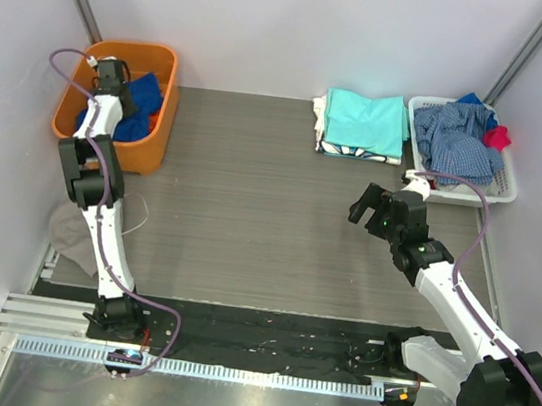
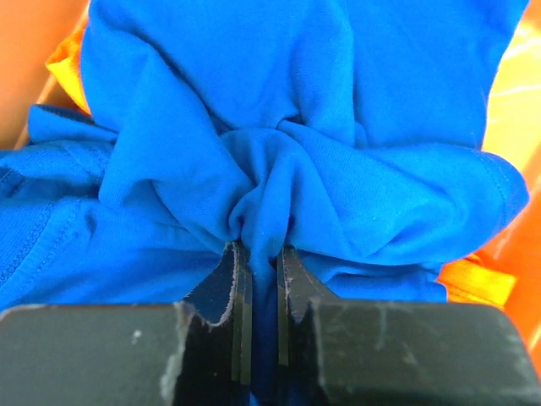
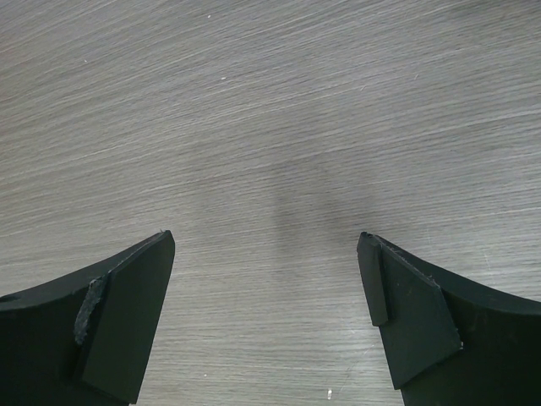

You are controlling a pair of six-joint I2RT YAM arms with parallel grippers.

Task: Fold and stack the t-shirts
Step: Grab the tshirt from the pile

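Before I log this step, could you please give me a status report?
Left gripper shut on blue t-shirt in orange bin. Right gripper open, empty, above table. Nothing blocking seen.

My left gripper (image 2: 259, 254): fingertips buried in royal blue cotton t-shirt (image 2: 296, 152), which overruns wrist frame edges. Orange plastic bin (image 1: 160, 117): floor hidden beneath it. Lower garments (image 1: 357, 154) mostly covered by folded aqua t-shirt (image 1: 365, 120).

Bright, even light; soft shadow on table (image 3: 287, 211); orange patches overexposed.
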